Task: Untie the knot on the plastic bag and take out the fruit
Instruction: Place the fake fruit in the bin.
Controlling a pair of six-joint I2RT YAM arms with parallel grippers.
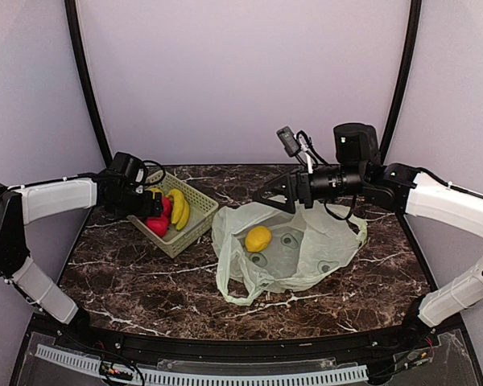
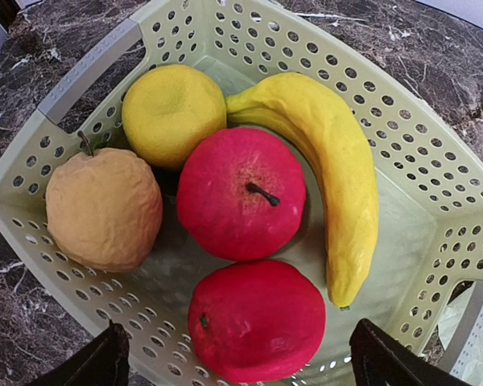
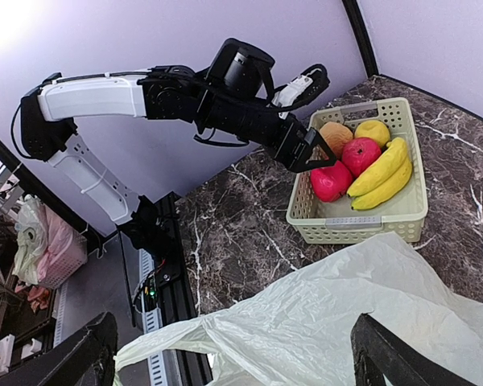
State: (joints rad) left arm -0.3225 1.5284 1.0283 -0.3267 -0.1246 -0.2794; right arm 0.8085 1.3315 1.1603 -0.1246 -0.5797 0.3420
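Top view: the plastic bag [image 1: 306, 241] lies slack at centre frame, its long axis running lower left to upper right and a loop handle [image 1: 233, 296] pointing lower left. A yellow fruit [image 1: 258, 238] sits inside. Left gripper [image 2: 240, 338] is spread wide over the basket [image 2: 435, 265]; right gripper [image 3: 233, 322] is spread wide above the bag.

Dark marble-look desk [image 1: 137, 277], white veins running all across it, and two things sit right on it. Left of centre is a pale green perforated basket [image 1: 195, 233], set at an angle to the desk's edges. Just beside it on the right is the plastic bag [image 1: 338, 237], slumped low, crumpled and spread wide across the middle. Whether the two touch, hard to call.
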